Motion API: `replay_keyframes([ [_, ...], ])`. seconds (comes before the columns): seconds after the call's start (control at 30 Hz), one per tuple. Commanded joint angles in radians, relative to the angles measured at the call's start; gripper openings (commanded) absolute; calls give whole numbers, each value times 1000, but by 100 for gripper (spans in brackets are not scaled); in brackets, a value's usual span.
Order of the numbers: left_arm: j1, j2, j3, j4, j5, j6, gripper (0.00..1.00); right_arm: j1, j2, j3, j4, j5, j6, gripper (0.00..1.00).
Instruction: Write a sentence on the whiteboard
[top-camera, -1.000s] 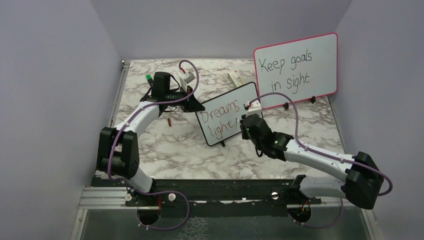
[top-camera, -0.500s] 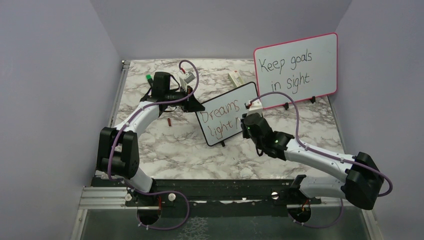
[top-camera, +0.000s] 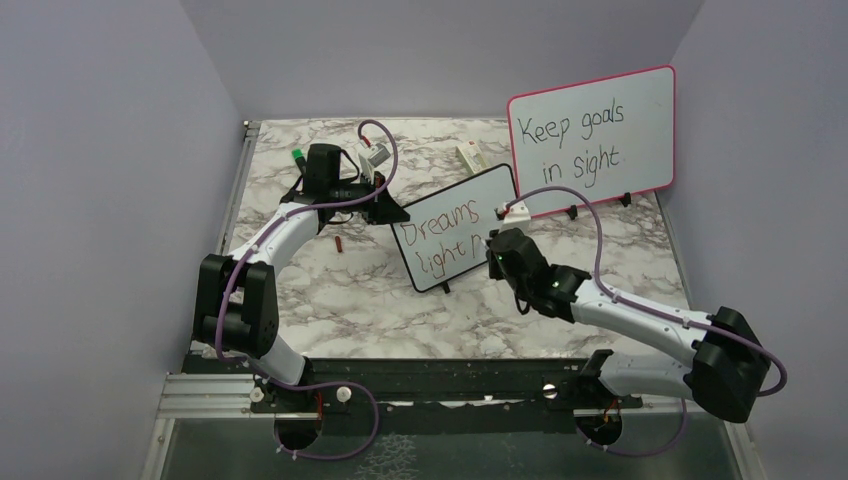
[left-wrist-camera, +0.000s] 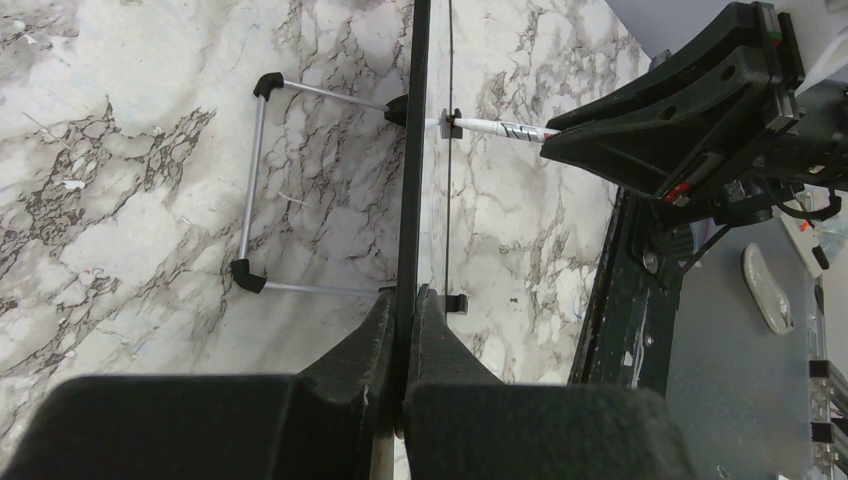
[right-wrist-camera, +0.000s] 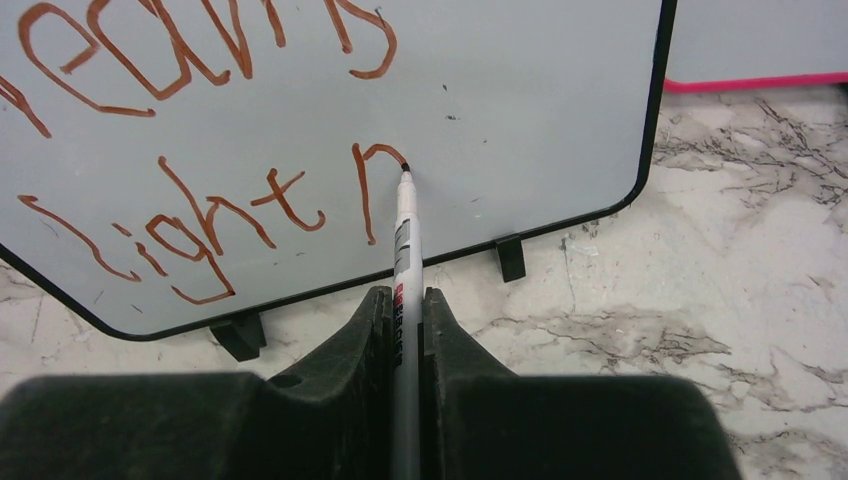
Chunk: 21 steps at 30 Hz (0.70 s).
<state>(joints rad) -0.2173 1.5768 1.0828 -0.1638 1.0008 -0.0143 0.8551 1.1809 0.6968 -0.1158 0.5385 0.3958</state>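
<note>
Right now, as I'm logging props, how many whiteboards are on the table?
2. The black-framed whiteboard stands centrally, its edge clamped by the left gripper; the pink-framed board stands behind it, far right. None appears hidden.

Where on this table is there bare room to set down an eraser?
Widest bare marble: between the whiteboard and the near rail. A smaller patch lies in front of the pink-framed board. Crowded around the whiteboard, where the left claw clamps its edge and the right claw holds the marker.
</note>
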Motion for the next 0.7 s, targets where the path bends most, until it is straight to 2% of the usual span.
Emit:
replay_keyframes([
  [0.0,-31,77,-50,-128,-211,77,0,-7,-11,-29,-37,-27,26,1],
  [0.67,-31,80,-50,-128,-209,77,0,-7,36,17,-19,-176,-12,1],
])
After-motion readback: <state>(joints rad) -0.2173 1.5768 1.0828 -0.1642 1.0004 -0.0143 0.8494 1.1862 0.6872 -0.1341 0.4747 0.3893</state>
